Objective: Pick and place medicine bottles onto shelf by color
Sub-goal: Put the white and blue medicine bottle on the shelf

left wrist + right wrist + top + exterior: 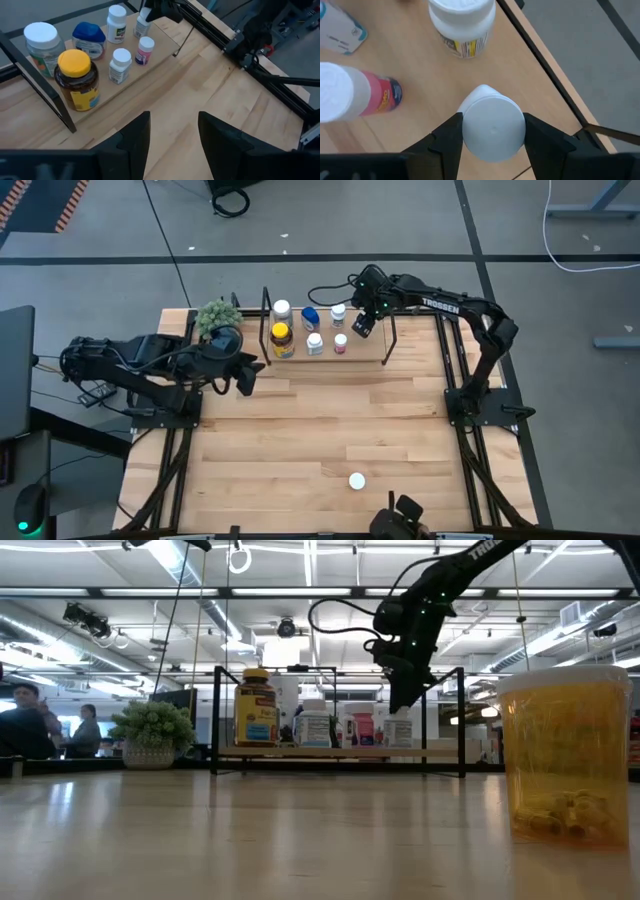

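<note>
Right gripper over shelf, right end, jaws clamped on white bottle. Six more bottles upright on shelf; amber one at left. Left gripper near shelf's left end, jaws apart, empty.

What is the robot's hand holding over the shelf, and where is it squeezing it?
The right gripper holds a small white bottle above the shelf, its two fingers pinching opposite sides of the white cap. The left gripper is open and holds nothing.

plant ball left of shelf | two people behind table
</note>
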Tool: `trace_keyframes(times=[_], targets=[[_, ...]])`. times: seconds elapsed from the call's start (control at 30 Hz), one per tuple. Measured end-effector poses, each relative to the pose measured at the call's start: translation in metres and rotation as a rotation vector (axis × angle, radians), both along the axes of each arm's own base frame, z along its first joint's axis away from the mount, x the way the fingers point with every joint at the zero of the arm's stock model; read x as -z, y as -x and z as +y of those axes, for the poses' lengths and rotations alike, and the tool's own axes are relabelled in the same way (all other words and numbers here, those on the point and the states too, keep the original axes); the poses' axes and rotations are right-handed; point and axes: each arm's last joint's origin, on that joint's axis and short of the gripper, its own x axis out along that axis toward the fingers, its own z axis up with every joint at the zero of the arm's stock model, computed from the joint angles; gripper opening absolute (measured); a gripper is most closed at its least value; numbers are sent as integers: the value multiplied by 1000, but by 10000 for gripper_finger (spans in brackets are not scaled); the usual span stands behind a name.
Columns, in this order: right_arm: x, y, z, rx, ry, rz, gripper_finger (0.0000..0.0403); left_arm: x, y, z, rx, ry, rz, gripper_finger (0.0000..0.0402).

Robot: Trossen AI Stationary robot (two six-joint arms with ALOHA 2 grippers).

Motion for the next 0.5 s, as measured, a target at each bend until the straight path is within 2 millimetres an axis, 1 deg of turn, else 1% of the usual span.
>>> trace_keyframes(times=[0.5], targets=[[-1, 3, -4, 13, 35, 45, 197, 0, 0, 0, -1, 2, -3, 172]])
